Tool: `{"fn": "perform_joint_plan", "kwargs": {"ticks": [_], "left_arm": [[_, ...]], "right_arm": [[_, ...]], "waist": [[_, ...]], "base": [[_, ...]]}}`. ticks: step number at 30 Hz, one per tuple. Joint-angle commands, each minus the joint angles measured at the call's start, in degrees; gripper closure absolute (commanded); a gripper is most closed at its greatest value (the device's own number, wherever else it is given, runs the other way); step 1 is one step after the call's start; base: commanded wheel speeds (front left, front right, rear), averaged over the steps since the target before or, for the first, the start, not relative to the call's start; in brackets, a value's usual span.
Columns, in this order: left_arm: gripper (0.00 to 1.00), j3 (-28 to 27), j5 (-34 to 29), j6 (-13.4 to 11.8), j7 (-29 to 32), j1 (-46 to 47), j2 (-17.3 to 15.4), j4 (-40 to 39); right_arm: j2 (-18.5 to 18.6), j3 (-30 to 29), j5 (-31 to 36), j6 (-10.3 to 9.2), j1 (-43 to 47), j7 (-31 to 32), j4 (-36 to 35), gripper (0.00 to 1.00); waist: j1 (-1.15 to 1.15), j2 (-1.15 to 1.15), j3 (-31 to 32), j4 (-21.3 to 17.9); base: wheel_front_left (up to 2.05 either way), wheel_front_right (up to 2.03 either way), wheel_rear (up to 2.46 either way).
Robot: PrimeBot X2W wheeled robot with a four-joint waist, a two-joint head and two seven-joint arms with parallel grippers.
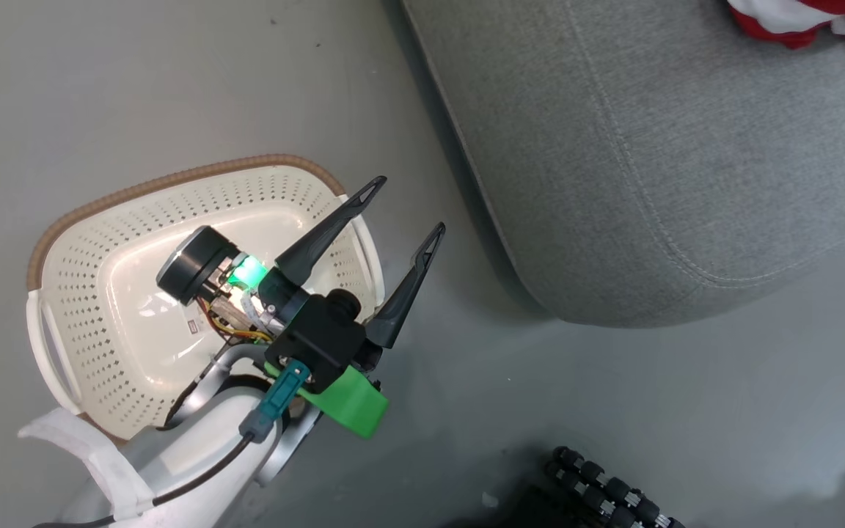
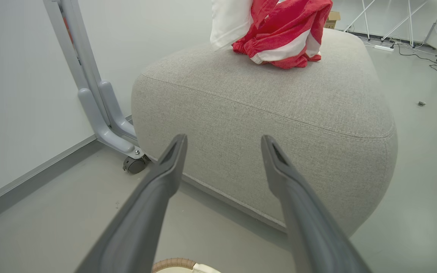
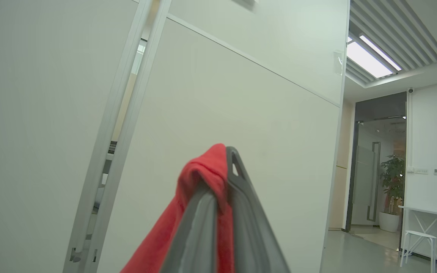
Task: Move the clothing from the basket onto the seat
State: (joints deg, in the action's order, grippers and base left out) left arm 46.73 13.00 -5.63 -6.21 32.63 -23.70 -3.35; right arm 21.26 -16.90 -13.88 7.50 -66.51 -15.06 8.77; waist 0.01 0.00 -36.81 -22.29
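A small cream-white perforated plastic basket [image 1: 81, 286] with a brown woven-look rim stands on the smooth grey floor [image 1: 173, 88]. It is left of the large grey woven-fabric cushion seat [image 1: 650, 147], near the seat's rounded corner but not touching it. A label sticker [image 1: 191, 326] shows on the basket's bare bottom. The left hand [image 1: 408, 204] hangs over the basket's seat-side rim, between basket and seat. Its two long dark fingers are spread wide with nothing between them and point toward the seat. In the left wrist view those spread fingers frame the seat's stitched front face [image 2: 279, 113], and a pale grey wheeled frame [image 2: 97, 110] stands just beside the seat against the wall. The soft red clothing with white stripes [image 1: 796, 22] lies bunched on the seat's top at the end farthest from the basket [image 2: 283, 38]. The right hand [image 3: 220, 167] has its fingers pressed together, pinching a fold of red clothing [image 3: 186, 197] that hangs down from them. Its place relative to the seat cannot be told.
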Motion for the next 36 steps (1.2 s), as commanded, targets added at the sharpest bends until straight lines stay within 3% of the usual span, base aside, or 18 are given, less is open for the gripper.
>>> {"fn": "perform_joint_plan", "kwargs": {"ticks": [1,6,20,21,22,23,24,31,36], "left_arm": [[0.00,-0.1,-0.5,-0.2,-0.3,1.3,0.0,-0.1],[0.00,0.1,-0.6,-0.4,-0.6,1.5,0.2,0.5],[0.00,1.2,1.4,-0.8,-1.4,-1.2,0.5,2.2],[0.00,1.2,1.6,-0.9,-1.5,-1.6,0.5,2.3],[0.00,1.3,1.7,-1.0,-1.5,-2.0,0.5,2.4],[0.00,1.4,1.9,-1.1,-1.5,-2.2,0.5,2.5],[0.00,1.5,2.2,-1.1,-1.7,-2.5,0.7,2.6],[0.00,1.6,3.7,-2.4,-5.6,-5.0,3.3,5.1],[0.00,-0.8,7.1,-3.9,-8.3,-8.7,6.2,8.2]], "right_arm": [[0.8,-0.8,1.0,-0.02,0.2,-0.2,1.2,1.00],[0.7,-3.6,4.0,-0.02,6.5,-0.2,5.1,1.00],[-11.8,-11.7,5.3,-0.02,27.7,-0.2,17.8,1.00],[-12.3,-12.2,5.5,-0.02,28.3,-0.2,18.2,0.91],[-12.7,-12.8,5.9,-0.03,29.0,-0.2,18.6,0.64],[-13.0,-13.6,6.3,-0.03,29.5,-0.2,18.9,0.64],[-13.4,-14.6,6.8,-0.04,30.0,-0.2,18.5,0.00],[-16.6,-14.6,9.9,-0.04,37.2,-0.2,16.8,0.00],[-17.9,-7.0,10.0,-0.04,45.7,-0.2,13.3,0.00]], "waist": [[-0.01,0.00,-4.4,4.2],[-0.01,0.00,-4.9,4.1],[-0.01,0.00,0.4,2.0],[-0.01,0.00,0.9,1.9],[-0.01,0.00,1.5,1.8],[-0.01,0.00,2.0,1.8],[-0.01,0.00,2.6,1.8],[-0.01,0.00,8.5,3.7],[-0.01,0.00,14.6,6.5]], "base": [[0.00,0.00,0.00],[0.00,0.00,0.00],[0.00,0.00,0.00],[0.00,0.00,0.00],[0.00,0.00,0.00],[0.00,0.00,0.00],[0.00,0.00,0.00],[0.00,0.00,0.00],[0.00,0.00,0.00]]}}
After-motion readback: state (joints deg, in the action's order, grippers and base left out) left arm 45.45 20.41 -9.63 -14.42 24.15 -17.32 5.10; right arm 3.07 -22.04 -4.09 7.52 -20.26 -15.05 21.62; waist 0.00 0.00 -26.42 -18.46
